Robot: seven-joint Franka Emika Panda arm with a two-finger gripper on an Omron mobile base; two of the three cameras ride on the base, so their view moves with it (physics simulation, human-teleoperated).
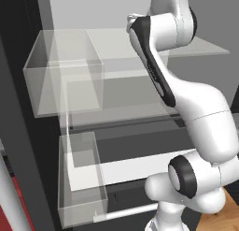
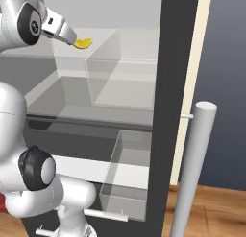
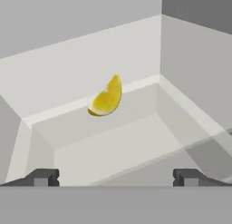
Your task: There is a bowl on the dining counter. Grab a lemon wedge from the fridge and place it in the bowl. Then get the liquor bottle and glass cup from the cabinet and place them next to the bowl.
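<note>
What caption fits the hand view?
Open jaws facing the lemon wedge on a pale fridge shelf.

Pincer [image 3: 115, 177] tips barely in frame, fridge [image 2: 173, 87] door out of the hand view, handle likewise.

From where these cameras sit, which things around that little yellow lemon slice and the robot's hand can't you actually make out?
- Gripper: the hand view's bottom edge cuts off all but its two dark tips, set wide apart.
- Small bright yellow lemon wedge: in the right base view the hand covers its near end.
- Pale fridge shelf: in the left base view the white arm hides its middle.
- Clear lower bin: contents too faint to tell.
</note>
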